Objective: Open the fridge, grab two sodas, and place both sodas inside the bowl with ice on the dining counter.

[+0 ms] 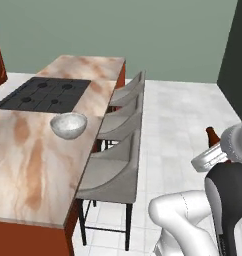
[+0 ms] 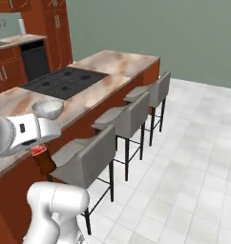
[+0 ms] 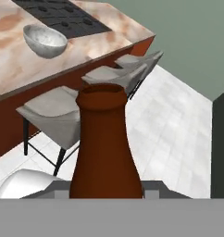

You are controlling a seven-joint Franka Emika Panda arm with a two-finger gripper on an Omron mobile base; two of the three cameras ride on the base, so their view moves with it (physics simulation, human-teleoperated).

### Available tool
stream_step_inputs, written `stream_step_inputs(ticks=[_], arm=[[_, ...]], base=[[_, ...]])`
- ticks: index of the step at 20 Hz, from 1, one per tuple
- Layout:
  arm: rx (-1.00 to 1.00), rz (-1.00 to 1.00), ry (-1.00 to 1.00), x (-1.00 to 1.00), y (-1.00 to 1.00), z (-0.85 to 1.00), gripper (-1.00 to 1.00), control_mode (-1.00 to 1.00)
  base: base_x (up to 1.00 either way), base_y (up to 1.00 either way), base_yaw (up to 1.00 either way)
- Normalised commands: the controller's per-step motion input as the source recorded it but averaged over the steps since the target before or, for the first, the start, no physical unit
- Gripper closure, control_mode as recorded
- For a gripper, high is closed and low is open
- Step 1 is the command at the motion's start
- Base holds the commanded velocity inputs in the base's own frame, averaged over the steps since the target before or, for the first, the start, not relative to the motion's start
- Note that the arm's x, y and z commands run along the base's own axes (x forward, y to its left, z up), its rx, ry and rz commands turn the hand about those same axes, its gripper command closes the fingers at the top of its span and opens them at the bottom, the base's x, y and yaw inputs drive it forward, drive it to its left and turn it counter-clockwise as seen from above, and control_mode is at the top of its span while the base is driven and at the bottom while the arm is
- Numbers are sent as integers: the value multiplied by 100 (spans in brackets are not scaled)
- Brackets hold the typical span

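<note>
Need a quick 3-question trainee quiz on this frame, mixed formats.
1. True or false: the bowl already holds a soda.
2. Which lies closest to the bowl on the dining counter? A) sink B) black cooktop C) microwave
3. Fill in: the gripper is shut on a ____.

Key: 1 false, no bottle shows in it. 2 B. 3 soda bottle, carried above the floor beside the grey stools.

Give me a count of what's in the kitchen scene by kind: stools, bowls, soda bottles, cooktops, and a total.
Stools: 3
Bowl: 1
Soda bottle: 1, held in the claw
Cooktop: 1
Total: 6
</note>
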Motion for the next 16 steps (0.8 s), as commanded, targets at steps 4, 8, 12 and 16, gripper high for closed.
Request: stream_step_inputs(ticks=[4,8,12,16], arm=[[0,0,0,0,0,0,100,100],[0,0,0,0,0,0,100,100],[0,0,0,0,0,0,100,100],[0,0,0,0,0,0,100,100]], base=[[68,-37,50],[57,-46,48],[21,-72,42],[20,-67,41]])
